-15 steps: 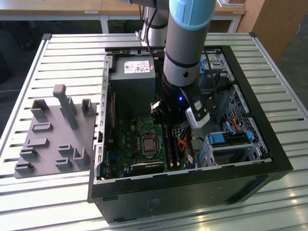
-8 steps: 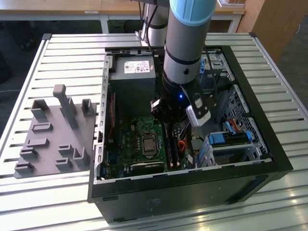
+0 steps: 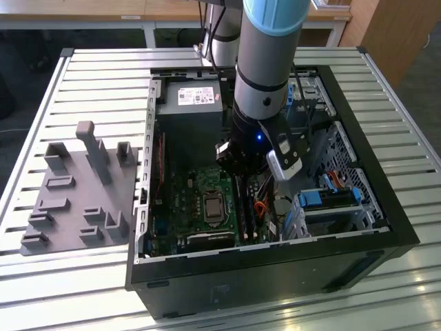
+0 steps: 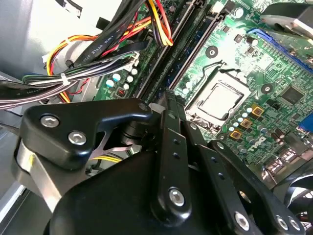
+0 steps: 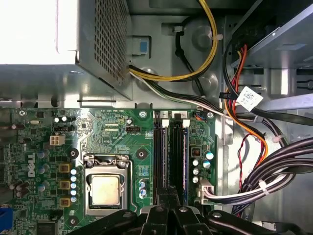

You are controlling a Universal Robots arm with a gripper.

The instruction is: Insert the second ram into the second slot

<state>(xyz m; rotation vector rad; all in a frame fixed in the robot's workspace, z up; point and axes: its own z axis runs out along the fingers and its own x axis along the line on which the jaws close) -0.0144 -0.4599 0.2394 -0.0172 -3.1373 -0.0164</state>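
We see the black-fingered gripper (image 5: pixel 167 193) lowered inside the open black computer case (image 3: pixel 386 227), its fingers drawn narrow together right over the row of long black memory slots (image 5: pixel 170 154) on the green motherboard (image 5: pixel 112 137) (beside the square silver processor socket (image 5: pixel 105 188)). The second ram, a thin blue circuit-board stick (image 5: pixel 185 159), stands on edge in a slot just beside the fingertips; whether they touch it we cannot tell.

The arm (image 3: pixel 265 62) descends nearly vertically from twelve o'clock in the exterior view, wrist low. In both wrist views its black gripper (image 5: pixel 168 193) points straight down, fingers (image 4: pixel 171 105) drawn close together into a narrow tip.
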